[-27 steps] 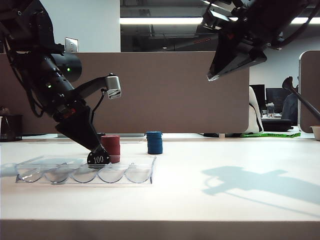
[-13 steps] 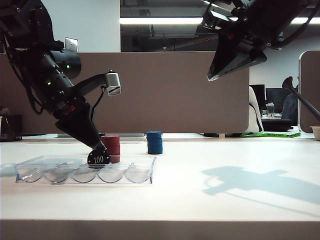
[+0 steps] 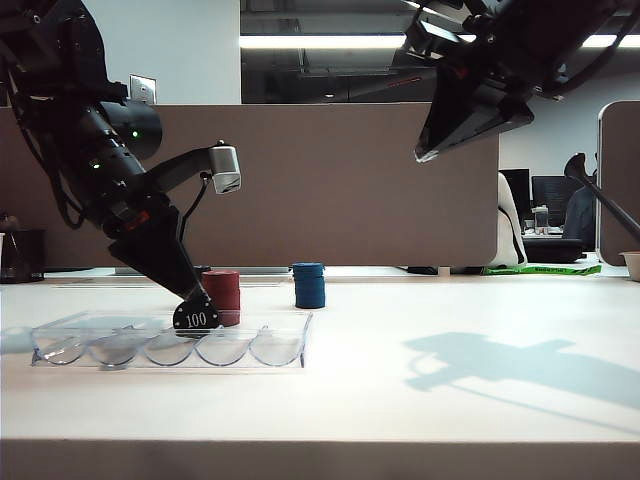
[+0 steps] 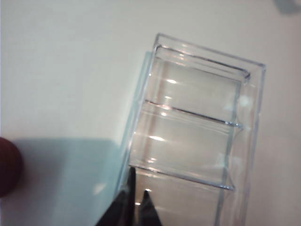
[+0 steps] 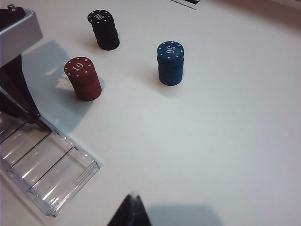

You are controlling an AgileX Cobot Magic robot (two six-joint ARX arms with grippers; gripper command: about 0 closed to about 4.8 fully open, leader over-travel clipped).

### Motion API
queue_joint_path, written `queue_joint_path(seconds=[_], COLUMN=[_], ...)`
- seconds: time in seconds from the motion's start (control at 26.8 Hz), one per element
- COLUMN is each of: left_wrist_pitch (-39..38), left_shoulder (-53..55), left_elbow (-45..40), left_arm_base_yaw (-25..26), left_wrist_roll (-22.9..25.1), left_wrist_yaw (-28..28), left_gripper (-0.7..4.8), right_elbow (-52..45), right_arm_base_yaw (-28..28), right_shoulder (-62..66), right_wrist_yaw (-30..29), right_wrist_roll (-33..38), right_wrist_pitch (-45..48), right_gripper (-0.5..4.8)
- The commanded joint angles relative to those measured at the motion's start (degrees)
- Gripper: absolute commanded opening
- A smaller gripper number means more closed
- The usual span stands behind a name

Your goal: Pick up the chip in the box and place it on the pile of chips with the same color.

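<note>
The chip (image 3: pixel 197 318), black with a white "100", stands on edge in the clear box (image 3: pixel 170 342) at the left. My left gripper (image 3: pixel 193 301) points down onto the chip's top edge. In the left wrist view the chip (image 4: pixel 133 176) shows edge-on between the close-set fingers of the left gripper (image 4: pixel 139 189), over the box (image 4: pixel 197 122). The pile of black chips (image 5: pixel 104 30) stands beyond the red stack (image 5: pixel 83 79); the exterior view shows only a bit of its top. My right gripper (image 3: pixel 428 152) hangs high at the right. It (image 5: pixel 133 197) is shut and holds nothing.
A red stack (image 3: pixel 222 295) stands just behind the box, and a blue stack (image 3: pixel 309 285) a little further right. The blue stack (image 5: pixel 170 63) is apart from the other two. The left arm (image 5: pixel 14 70) leans over the box's end (image 5: pixel 51 174).
The left jaws have drawn together on the chip, which shifted very slightly left. Neither arm has otherwise moved.
</note>
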Motion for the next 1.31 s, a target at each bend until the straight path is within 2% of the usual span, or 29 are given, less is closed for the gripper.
queue_joint_path(seconds=[0.04,0.52,0.67,0.86,0.97,1.01,1.08,1.23,1.27,1.31], left_wrist_pitch=[-0.2,-1.4,-1.4,0.4,3.0,5.7,9.3,17.1,19.8,24.4], left_shoulder=[-0.3,-0.6,-2.8,-6.2,-8.2,-9.1,-9.6,-9.6,-9.6,-9.6], left_elbow=[0.2,0.3,0.6,0.6,0.6,0.6,0.6,0.6,0.6,0.6], left_arm_base_yaw=[0.0,0.0,0.0,0.0,0.1,0.7,1.2,3.8,4.6,6.0], left_wrist_roll=[-0.1,-0.4,-1.7,-3.8,-7.6,-11.7,-17.0,-28.5,-32.1,-38.1], left_wrist_yaw=[0.3,0.7,3.3,3.3,3.3,3.3,3.6,8.5,10.0,11.7], left_gripper=[0.13,-0.05,-0.05,-0.05,-0.05,-0.05,-0.06,-0.05,-0.06,-0.05], right_elbow=[0.1,0.1,0.1,0.1,0.1,0.1,0.1,0.1,0.1,0.1], right_arm_base_yaw=[0.0,0.0,0.0,0.0,0.0,0.0,0.0,0.0,0.0,0.0], right_shoulder=[-0.2,-0.2,-0.2,-0.2,-0.2,-0.2,-0.2,-0.2,-0.2,-0.2], right_wrist_yaw=[-0.1,-0.1,-0.1,-0.1,-0.1,-0.1,-0.1,-0.1,-0.1,-0.1], right_wrist_roll=[-0.1,-0.2,-0.2,-0.1,-0.1,-0.1,-0.1,-0.1,-0.1,-0.2], right_wrist_pitch=[0.3,0.1,0.1,0.1,0.1,0.1,0.1,0.1,0.1,0.1], right_gripper=[-0.06,-0.06,-0.06,-0.06,-0.06,-0.06,-0.06,-0.06,-0.06,-0.06])
